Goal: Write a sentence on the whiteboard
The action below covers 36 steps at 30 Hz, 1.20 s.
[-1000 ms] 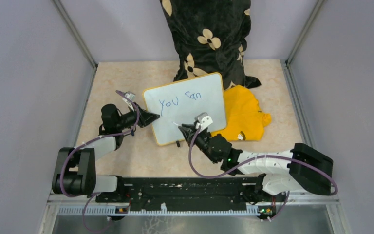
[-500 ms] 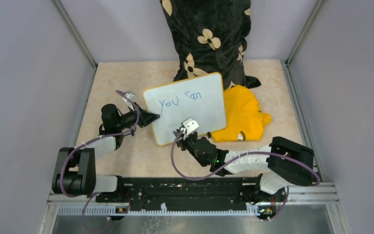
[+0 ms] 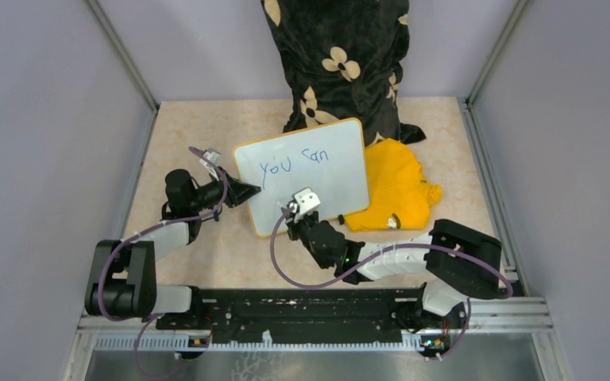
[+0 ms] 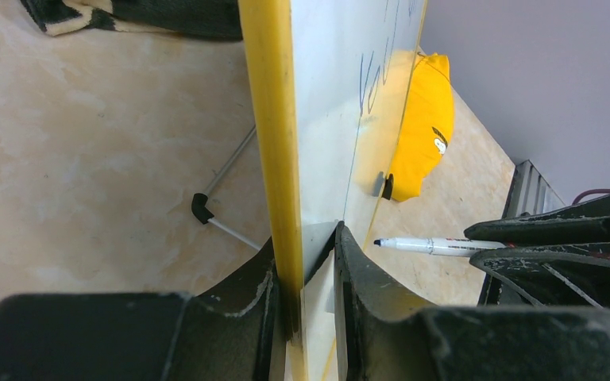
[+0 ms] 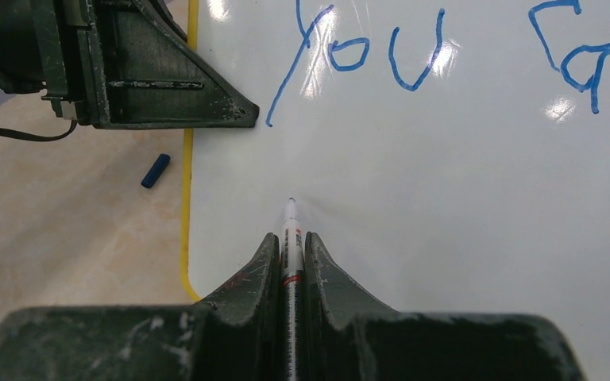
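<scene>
Clamps the whiteboard by its left edge w/ the left gripper, jaws squeezed on the yellowish frame, one per face. Stands it mid-surface, in front of a black floral cloth, w/ a yellow cloth against its right side. Grips a marker in the right gripper, jaws closed tight on the barrel, tip aimed at the blank lower-left area under "you".

Handling, as a judgement: prob. light, thin and rigid. Glossy, so slick under pen and pads alike. Liable to tip or skate under writing pressure, given the thin prop behind. Best taken by the frame edge, clear of the writing area, as here. Calls for light pen pressure only.

Reads "you can" for the sentence, top line only. Approx. half done by that count, second line not yet begun.

View diffs:
- From above: gives overall layout and both arms, but no tilt and no tip contact.
- From left wrist: shows the board edge-on, a wire leg w/ black foot behind it, and a black clip on the low edge. Puts the pen tip v. near the face; can't tell if touching.
- From right wrist: shows the strokes close up, plus a blue cap lying just left of the frame.
</scene>
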Motion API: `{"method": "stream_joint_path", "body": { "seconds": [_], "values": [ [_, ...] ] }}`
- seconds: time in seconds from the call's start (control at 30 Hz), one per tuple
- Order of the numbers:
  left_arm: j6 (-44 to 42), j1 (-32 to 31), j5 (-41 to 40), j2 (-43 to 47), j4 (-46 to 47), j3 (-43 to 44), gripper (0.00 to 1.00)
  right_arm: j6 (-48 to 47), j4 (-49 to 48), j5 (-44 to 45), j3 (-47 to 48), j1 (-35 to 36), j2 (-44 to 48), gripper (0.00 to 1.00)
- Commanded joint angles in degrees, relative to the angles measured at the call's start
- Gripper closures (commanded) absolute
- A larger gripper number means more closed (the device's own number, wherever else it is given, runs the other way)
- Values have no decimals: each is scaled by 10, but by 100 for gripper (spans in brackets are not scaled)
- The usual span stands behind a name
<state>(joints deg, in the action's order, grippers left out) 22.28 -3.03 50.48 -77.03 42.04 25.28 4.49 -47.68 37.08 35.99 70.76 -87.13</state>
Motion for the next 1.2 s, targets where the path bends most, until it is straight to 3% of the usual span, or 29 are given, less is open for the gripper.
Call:
{"method": "stream_joint_path", "body": {
  "seconds": [0.0, 1.17],
  "values": [
    [-51, 0, -66, -8, -29, 3, 100, -3, -35, 18, 30, 4, -11, 100],
    [-47, 0, -66, -9, -27, 4, 100, 57, 34, 35, 5, 9, -29, 100]
  ]
}}
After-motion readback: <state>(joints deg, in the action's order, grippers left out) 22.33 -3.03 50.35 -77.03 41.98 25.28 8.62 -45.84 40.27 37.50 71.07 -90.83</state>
